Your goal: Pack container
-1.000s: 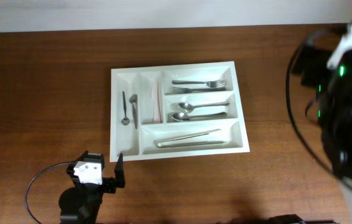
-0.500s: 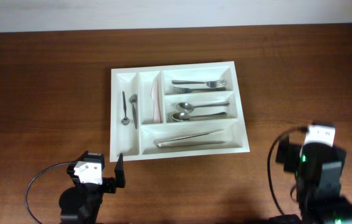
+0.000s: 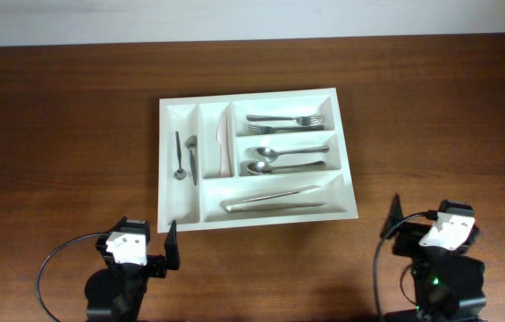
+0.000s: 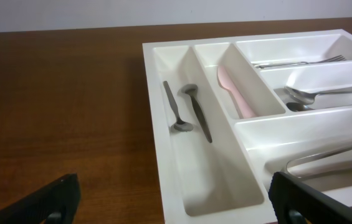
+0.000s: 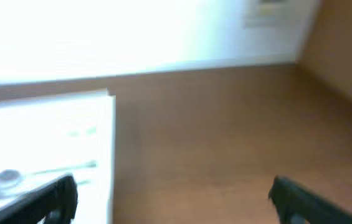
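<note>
The container [image 3: 256, 92] is a white cutlery tray lying mid-table. Two small spoons [image 3: 184, 158] lie in its leftmost upright compartment and a pink knife [image 3: 224, 143] in the second. Forks [image 3: 284, 121], spoons [image 3: 288, 159] and long silver pieces [image 3: 270, 199] fill the three horizontal compartments. My left gripper [image 3: 141, 234] stands open just in front of the tray's near-left corner. In the left wrist view that gripper [image 4: 172, 186] holds nothing, with the container [image 4: 152, 124] ahead of it. My right gripper [image 3: 429, 222] is open and holds nothing, right of the tray's near-right corner, and the container [image 5: 38, 124] shows blurred at left.
The brown wooden table [image 3: 64, 134] stretches to both sides of the tray. A pale wall [image 3: 234, 18] runs along the far edge. A black cable [image 3: 51, 268] loops beside the left arm's base.
The right arm has swung from the far right side down to the table's near right and is still moving above it. The left arm and the tray have not moved.
</note>
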### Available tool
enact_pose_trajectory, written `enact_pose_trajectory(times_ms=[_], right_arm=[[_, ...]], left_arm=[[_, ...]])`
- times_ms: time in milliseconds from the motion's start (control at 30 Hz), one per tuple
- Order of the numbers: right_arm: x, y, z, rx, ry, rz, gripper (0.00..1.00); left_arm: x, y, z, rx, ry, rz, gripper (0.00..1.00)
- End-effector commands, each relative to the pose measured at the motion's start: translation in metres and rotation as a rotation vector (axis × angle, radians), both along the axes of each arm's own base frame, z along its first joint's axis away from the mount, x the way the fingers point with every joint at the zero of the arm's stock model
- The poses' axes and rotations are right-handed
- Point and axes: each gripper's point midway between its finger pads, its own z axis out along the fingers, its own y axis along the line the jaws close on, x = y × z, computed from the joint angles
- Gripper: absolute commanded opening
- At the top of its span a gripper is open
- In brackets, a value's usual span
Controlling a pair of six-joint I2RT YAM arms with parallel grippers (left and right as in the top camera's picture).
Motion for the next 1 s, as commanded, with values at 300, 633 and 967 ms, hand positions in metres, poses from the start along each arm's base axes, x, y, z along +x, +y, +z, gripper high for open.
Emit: enact_pose_trajectory(times_ms=[300, 633, 967], right_arm=[[0.01, 0.03, -0.044, 0.046, -0.079, 0.167, 0.99], [0.015, 0.04, -0.061, 0.056, -0.075, 0.218, 0.99], [0.021, 0.041, -0.056, 0.056, -0.15, 0.224, 0.99]], left_arm=[[0.0, -0.002, -0.002, 0.012, -0.004, -0.015, 0.99], [0.0, -0.002, -0.002, 0.012, -0.004, -0.015, 0.99], [0.0, -0.002, -0.002, 0.012, -0.004, -0.015, 0.99]])
